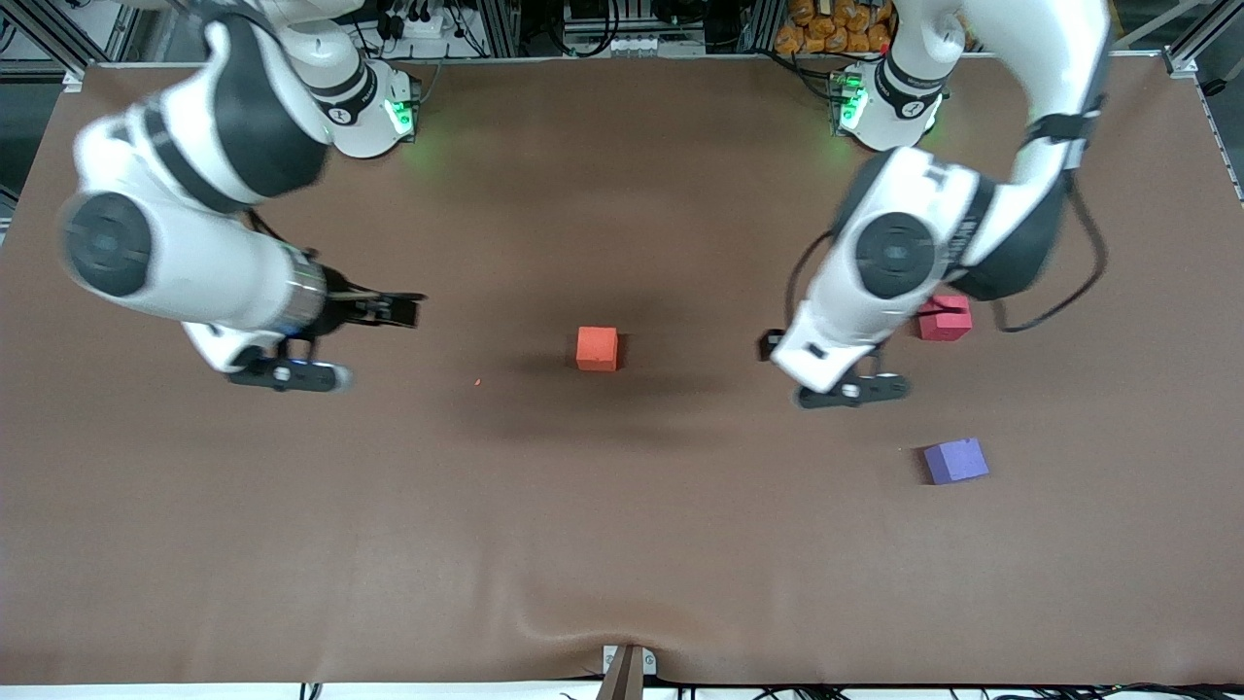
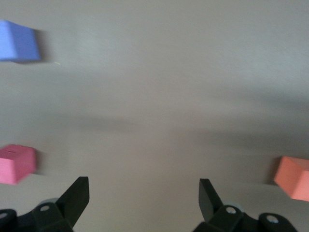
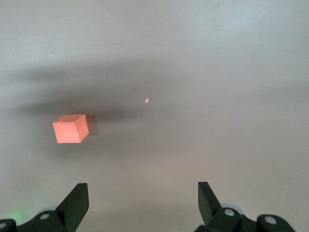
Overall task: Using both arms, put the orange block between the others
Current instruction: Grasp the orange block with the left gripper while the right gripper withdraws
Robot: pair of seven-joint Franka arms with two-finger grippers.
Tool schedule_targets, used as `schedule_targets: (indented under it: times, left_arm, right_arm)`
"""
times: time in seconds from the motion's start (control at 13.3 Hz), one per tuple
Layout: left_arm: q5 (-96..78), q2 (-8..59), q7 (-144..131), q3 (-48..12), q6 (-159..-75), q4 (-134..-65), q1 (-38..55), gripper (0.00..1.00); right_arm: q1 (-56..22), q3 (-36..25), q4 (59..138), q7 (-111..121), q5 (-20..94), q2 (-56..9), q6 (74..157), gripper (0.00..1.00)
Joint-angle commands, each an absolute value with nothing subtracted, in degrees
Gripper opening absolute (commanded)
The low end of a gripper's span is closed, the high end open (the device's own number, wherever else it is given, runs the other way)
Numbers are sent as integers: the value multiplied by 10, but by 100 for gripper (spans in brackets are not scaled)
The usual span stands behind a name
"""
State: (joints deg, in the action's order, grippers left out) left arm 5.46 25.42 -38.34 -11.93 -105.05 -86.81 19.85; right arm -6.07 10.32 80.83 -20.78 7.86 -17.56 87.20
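Note:
The orange block (image 1: pixel 597 348) sits alone mid-table, also seen in the right wrist view (image 3: pixel 71 128) and at the edge of the left wrist view (image 2: pixel 293 178). The red-pink cube (image 1: pixel 945 318) lies toward the left arm's end, partly covered by that arm. The purple cube (image 1: pixel 956 461) lies nearer the front camera; both also show as the red-pink cube (image 2: pixel 16 164) and purple cube (image 2: pixel 17 41). My left gripper (image 2: pixel 144 186) hangs open and empty over bare cloth between the orange block and the red-pink cube. My right gripper (image 1: pixel 394 311) (image 3: pixel 143 191) is open and empty, over the cloth toward the right arm's end.
Brown cloth (image 1: pixel 622 544) covers the table, with a small bulge by a bracket (image 1: pixel 627 671) at the front edge. A tiny orange speck (image 1: pixel 477 381) lies between the right gripper and the orange block. Both arm bases stand along the table's back edge.

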Motion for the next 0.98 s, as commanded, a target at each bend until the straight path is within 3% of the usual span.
schedule_targets:
  times: [0.0, 0.3, 0.9]
  left_arm:
    - [68, 308, -438, -118, -1064, -822, 245, 100]
    - [65, 344, -454, -119, -1137, -821, 294, 100]
    - [65, 424, -534, -112, -1282, -785, 372, 100]
  right_arm:
    - [6, 125, 827, -123, 62, -145, 865, 100]
    - [19, 117, 824, -82, -38, -137, 866, 100]
    - [27, 29, 827, 37, -36, -130, 864, 100]
